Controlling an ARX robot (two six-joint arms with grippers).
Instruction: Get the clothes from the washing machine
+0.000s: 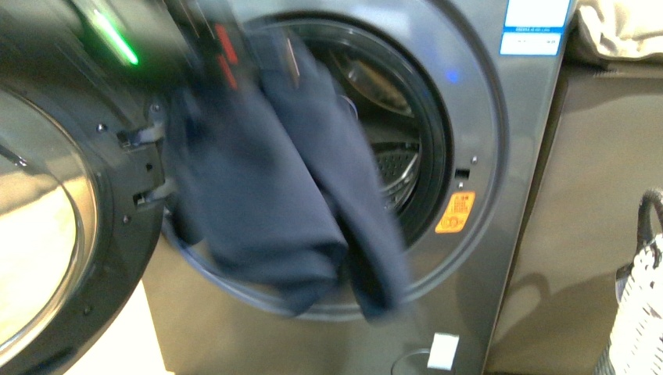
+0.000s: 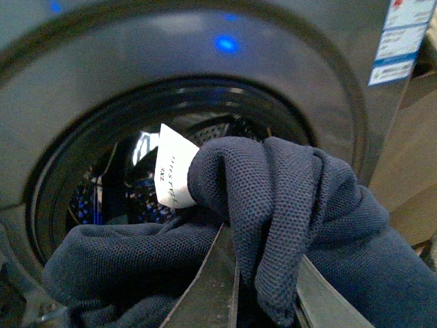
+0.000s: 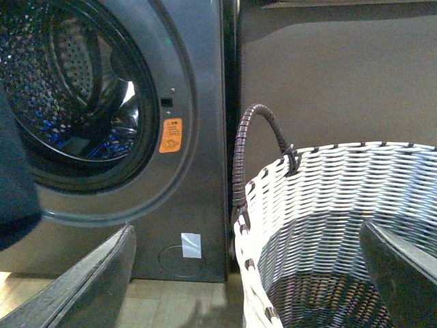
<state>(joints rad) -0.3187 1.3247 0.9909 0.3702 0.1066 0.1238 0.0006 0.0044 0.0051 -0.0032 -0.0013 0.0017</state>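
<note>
The dark navy clothes (image 1: 289,187) hang in front of the round opening of the grey washing machine (image 1: 500,141), draped down past its lower rim. My left gripper (image 2: 263,287) is shut on a fold of the clothes (image 2: 287,205), with a white care label (image 2: 172,176) sticking out. In the front view the left arm is a dark blur above the fabric. The perforated drum (image 3: 61,75) behind it looks bare. My right gripper (image 3: 249,273) is open, holding nothing, over the rim of the woven basket (image 3: 328,198).
The washer door (image 1: 55,226) stands swung open at the left. The grey-and-white woven basket (image 1: 641,305) with a dark handle stands to the right of the machine. A beige cushion (image 1: 618,31) lies on the brown cabinet (image 1: 594,180) beside the washer.
</note>
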